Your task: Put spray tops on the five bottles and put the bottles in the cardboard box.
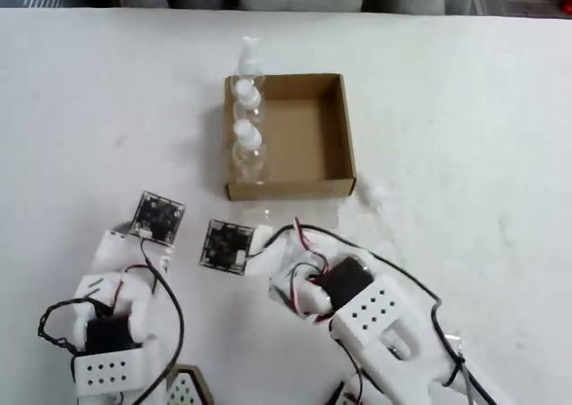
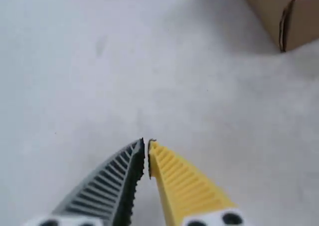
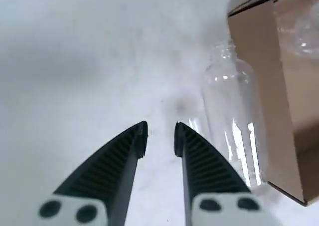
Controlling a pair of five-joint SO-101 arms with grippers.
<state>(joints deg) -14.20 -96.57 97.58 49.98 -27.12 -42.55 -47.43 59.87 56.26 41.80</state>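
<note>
Three bottles are sitting inside the cardboard box [image 1: 290, 190], lined up along one side wall, the far bottle, the middle bottle [image 1: 247, 97] and the near bottle [image 1: 249, 150], and all are wearing white spray tops. So that part looks done.

Just inside the box's far corner, the far bottle [image 1: 248, 52] is standing with a white top on it. It is topped, and it is already in the box.

The real work is lying in front of the box. A clear uncapped bottle [image 3: 234, 116] is resting on its side against the outer front wall, neck bare, no spray top on it. It is needing a top first, then the trip over the wall.

The right jaws are hovering low over the tabletop just beside that bottle, parted a little and gripping nothing. The left jaws are pinched tight together, tip to tip, empty, hanging over bare tabletop with the box's corner well off ahead.

That is four bottles I am counting out of five, with three home. By my reckoning we are sitting somewhere past halfway, with capping still to come.
</note>
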